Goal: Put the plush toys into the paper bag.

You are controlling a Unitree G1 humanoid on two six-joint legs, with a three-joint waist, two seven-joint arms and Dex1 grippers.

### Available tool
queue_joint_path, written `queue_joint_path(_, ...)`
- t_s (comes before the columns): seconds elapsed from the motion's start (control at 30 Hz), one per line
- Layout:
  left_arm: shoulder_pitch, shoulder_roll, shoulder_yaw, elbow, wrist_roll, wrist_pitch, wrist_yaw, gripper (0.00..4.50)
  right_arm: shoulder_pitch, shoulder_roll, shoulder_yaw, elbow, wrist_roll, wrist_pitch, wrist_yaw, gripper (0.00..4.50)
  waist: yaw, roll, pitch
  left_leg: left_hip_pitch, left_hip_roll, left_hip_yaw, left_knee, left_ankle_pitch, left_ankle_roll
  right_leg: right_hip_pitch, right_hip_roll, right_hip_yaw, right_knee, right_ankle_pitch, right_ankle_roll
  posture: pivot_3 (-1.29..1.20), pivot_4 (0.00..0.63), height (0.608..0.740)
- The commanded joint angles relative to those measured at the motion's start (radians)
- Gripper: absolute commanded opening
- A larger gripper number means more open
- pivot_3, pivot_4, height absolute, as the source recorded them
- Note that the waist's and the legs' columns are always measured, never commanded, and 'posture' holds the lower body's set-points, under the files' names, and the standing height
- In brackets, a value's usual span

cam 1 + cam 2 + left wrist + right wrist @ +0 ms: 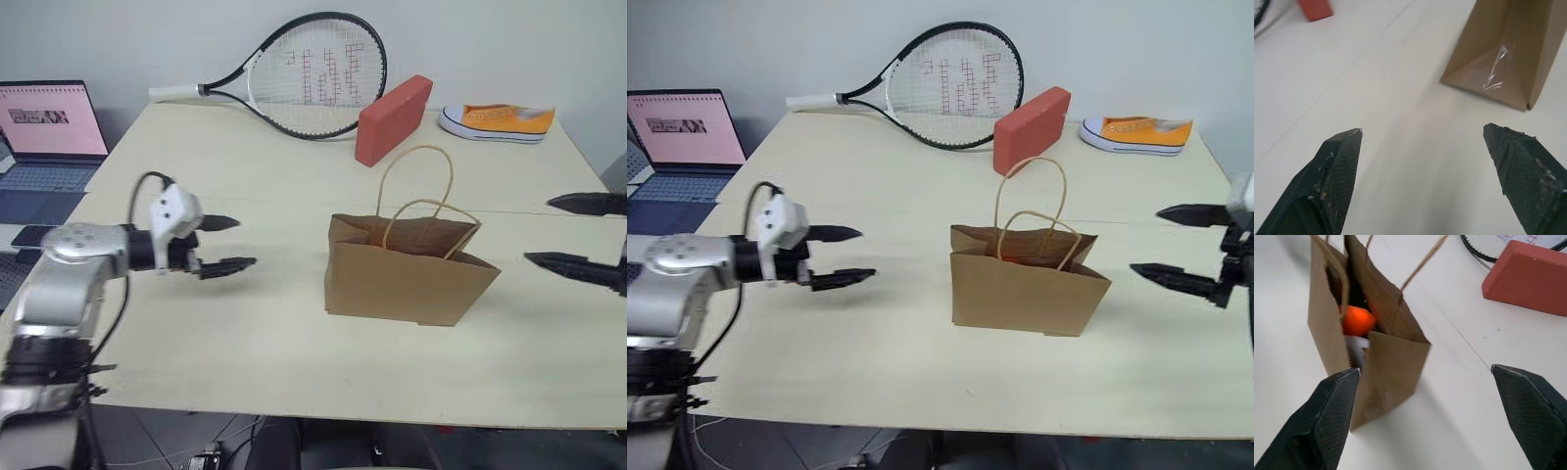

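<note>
The brown paper bag [407, 274] stands upright mid-table with its mouth open and both loop handles up. Inside it, in the right wrist view, lie an orange plush toy [1356, 319] and, lower down, a white plush toy [1355, 350], both partly hidden by the bag's walls [1391, 367]. My left gripper [242, 243] hovers open and empty over the table, well to the left of the bag [1508, 49]. On the bag's right side my right gripper [1146, 240] is open and empty, pointing toward the bag without touching it.
A red block [393, 118] stands behind the bag. A tennis racket [313, 76] lies at the back and an orange-and-white sneaker [498, 121] at the back right. A laptop [49, 127] sits off the table's left edge.
</note>
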Motion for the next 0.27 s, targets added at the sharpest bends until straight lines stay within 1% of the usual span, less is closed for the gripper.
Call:
queue_joint_path(0.03, 0.064, 0.059, 0.121, -0.106, -0.070, 0.059, 0.005, 4.23, -0.024, -0.074, -0.007, 0.113, -0.020, -0.062, 0.150, 4.50, -0.002, 0.000, 0.000, 0.000, 0.000, 0.000, 0.000, 0.000, 0.000, 0.000, 0.000, 0.000, 0.000, -0.001, -0.001, 0.00, 0.150, 0.740)
queue_joint_path(0.13, 0.103, 0.076, 0.185, -0.158, -0.117, 0.103, 0.024, 4.23, -0.052, -0.097, 0.025, 0.163, -0.030, -0.088, 0.191, 4.50, -0.004, 0.000, 0.000, 0.001, 0.001, 0.001, 0.000, 0.000, 0.000, 0.000, 0.000, 0.000, 0.000, -0.001, -0.002, 0.00, 0.150, 0.740)
queue_joint_path(0.27, 0.103, 0.084, 0.184, -0.160, -0.142, 0.123, 0.024, 4.23, -0.085, -0.099, 0.066, 0.169, -0.041, -0.100, 0.202, 4.50, -0.004, 0.001, 0.000, 0.002, 0.001, 0.003, 0.000, 0.000, 0.000, 0.000, 0.000, 0.000, 0.000, -0.001, -0.003, 0.00, 0.150, 0.740)
